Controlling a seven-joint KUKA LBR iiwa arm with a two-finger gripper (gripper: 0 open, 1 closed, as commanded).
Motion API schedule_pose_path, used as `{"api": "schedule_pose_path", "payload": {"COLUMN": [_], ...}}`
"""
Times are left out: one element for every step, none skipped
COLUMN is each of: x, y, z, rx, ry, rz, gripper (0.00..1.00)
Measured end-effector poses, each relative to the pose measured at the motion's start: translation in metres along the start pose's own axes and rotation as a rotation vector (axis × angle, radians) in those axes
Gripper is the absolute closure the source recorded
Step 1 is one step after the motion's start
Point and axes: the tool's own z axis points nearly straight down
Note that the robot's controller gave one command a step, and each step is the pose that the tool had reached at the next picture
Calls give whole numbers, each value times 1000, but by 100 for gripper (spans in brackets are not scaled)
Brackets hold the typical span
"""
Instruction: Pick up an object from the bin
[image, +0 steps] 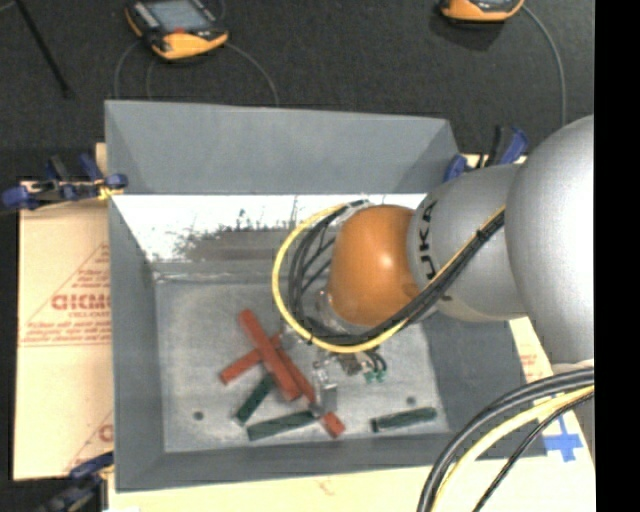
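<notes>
While the big silver robot arm (500, 250) hogs the right of the frame (you can read "UKA" on its side, the first letter curves out of sight), the grey metal bin (135, 330) takes up the middle. The arm's rounded orange wrist cover (370, 265) sits just above centre, and the gripper (322, 385) hangs below it, low over the bin floor. Honestly can't tell if it's released or clenched.

The nearest thing, and my guess for the pick, is the long flat red stick (285, 375) just left of the gripper. Its long axis runs upper left to lower right, with the lower end almost at the tool. A second red stick (238, 370) crosses it. Two dark green sticks (280, 427) lie below, another green stick (405, 420) sits lower right, and a short red stub (332, 425) is right under the gripper.
</notes>
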Motion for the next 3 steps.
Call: {"api": "schedule_pose_path", "payload": {"x": [52,52,52], "y": [17,17,4], "z": [12,12,-91], "rx": [4,4,1], "ry": [-15,-14,0], "rz": [-251,-251,-244], "gripper": [100,100,100]}}
